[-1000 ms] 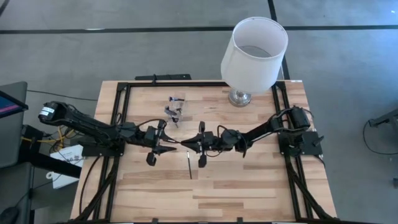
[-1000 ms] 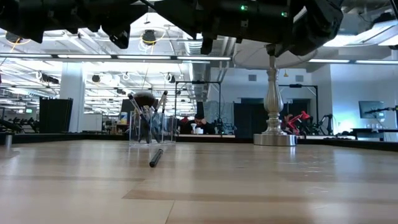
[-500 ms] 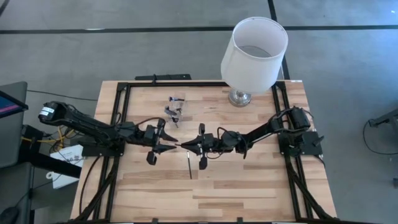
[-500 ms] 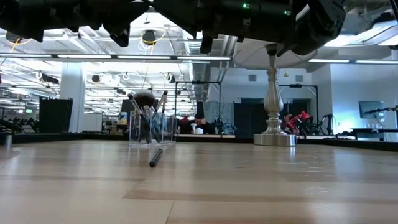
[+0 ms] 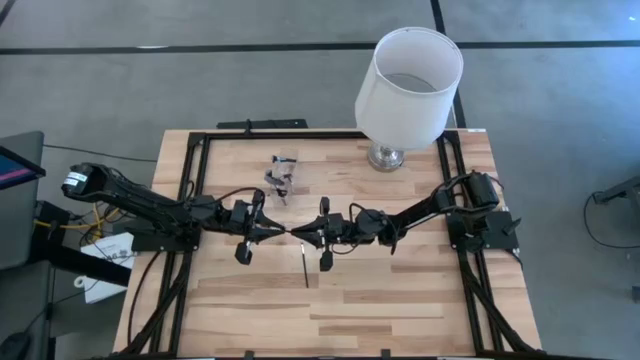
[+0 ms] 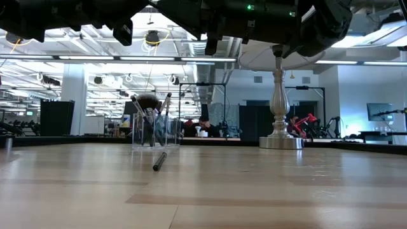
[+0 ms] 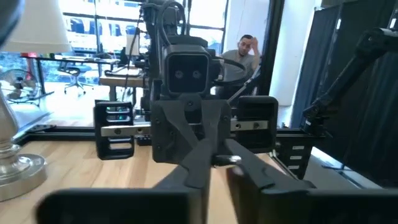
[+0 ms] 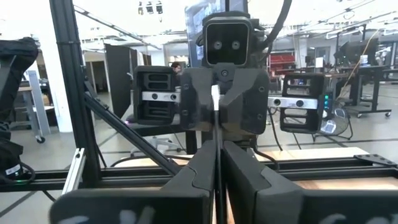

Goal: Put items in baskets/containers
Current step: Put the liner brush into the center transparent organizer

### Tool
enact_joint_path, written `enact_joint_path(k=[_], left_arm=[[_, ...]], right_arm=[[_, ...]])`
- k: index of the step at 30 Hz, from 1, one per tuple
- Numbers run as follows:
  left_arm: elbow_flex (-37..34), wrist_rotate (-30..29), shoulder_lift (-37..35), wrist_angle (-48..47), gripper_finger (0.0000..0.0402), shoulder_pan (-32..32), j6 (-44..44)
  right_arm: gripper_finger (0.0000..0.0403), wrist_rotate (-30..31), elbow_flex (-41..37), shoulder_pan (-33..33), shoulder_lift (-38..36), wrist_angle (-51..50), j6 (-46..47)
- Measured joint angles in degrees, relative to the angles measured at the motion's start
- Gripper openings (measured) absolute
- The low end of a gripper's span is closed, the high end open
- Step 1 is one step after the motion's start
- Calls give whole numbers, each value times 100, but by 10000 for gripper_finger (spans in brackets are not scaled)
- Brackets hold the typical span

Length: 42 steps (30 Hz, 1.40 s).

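My two grippers meet tip to tip above the table's middle. My right gripper (image 5: 300,234) is shut on a thin makeup brush (image 8: 216,102), and my left gripper (image 5: 283,233) is closed on the same brush's other end. A second dark brush (image 5: 303,268) lies flat on the table just nearer than them; it also shows in the low view (image 6: 159,161). The small clear container (image 5: 282,175) stands farther back with several brushes upright in it, one with a fluffy head (image 6: 150,102). My left gripper pinches the brush's silver ferrule end (image 7: 227,160) between its two fingers, coming level from the table's left, along the brush. The brush is clear of the table. My right gripper pinches the brush's dark shaft (image 8: 217,152) between its two fingers, coming level from the table's right, along the brush. The brush runs level out of the fingertips to my left gripper.
A lamp with a white shade (image 5: 408,85) on a silver base (image 5: 385,157) stands at the far right. A black frame (image 5: 200,190) borders the table. Bare wood lies toward the near edge.
My right gripper has barely moved with the brush. My left gripper's fingers have drawn together on the brush's end. The brush on the table and the container have stayed put.
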Motion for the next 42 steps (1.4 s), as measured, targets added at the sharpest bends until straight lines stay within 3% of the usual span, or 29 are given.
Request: enact_joint_path(k=[3,7,14,19,23,26,31,35,39,42], left_arm=[[0,-77,0,8,15,4,11],[0,-354,6,13,18,-1,-2],[0,-519,4,-72,14,13,-162],[0,-1171,-1,-531,14,15,-167],[4,-1619,-293,-1045,14,174,-166],[59,-1856,-654,-1290,14,447,-52],[597,-2208,-1160,-3144,14,1327,105],[1013,-1785,-1114,-4335,14,2194,-4],[1065,-1069,-840,-4503,14,2842,-24],[1071,-884,-511,-4502,15,3161,-24]], right_arm=[[29,27,0,-14,0,-26,5],[43,53,0,-35,0,-221,2],[78,966,0,22,-2,-1034,-114],[116,1107,-2,17,-134,-1534,-105],[152,1847,0,132,-557,-2609,-80],[174,2468,0,248,-910,-3812,453],[197,2545,-2,356,-1263,-4833,1278],[202,2545,-2,350,-1270,-4632,1212],[202,2539,-2,320,-1261,-4648,1213],[199,2538,-2,301,-1261,-4642,1213]])
